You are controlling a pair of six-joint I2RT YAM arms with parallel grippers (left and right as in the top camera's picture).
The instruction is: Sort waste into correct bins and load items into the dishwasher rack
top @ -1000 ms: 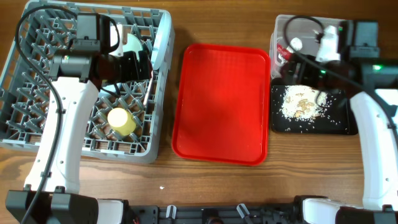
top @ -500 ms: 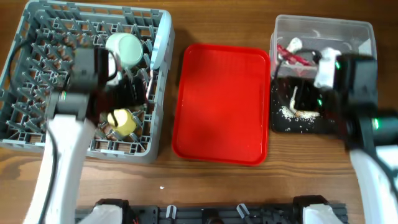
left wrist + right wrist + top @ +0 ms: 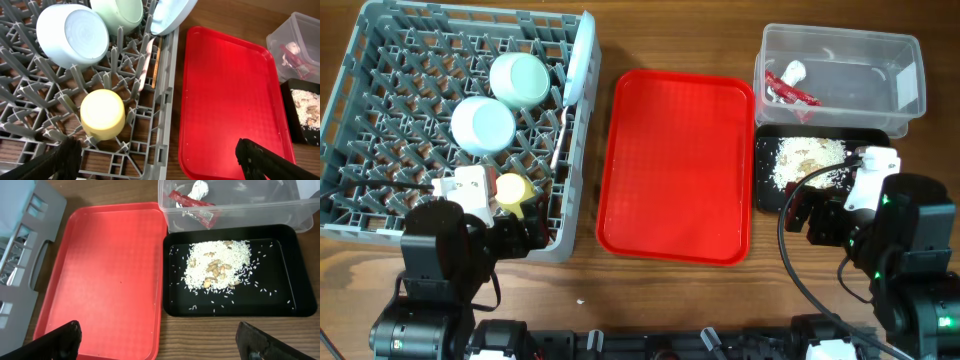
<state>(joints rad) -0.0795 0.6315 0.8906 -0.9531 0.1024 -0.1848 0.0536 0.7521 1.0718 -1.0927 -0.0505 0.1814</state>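
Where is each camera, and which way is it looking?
Overhead: above the table, facing straight down on dishwasher rack, red tray, both arms.
Left wrist: on the left arm, facing the yellow cup; left gripper fingers in bottom corners.
Right wrist: on the right arm, facing the black tray; right gripper fingers in bottom corners.
Shared: both wrist views catch the red tray.

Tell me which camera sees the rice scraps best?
Right wrist: the whitish rice-like food scraps lie whole in the shallow black rectangular tray. Overhead shows them small; left wrist catches only an edge.
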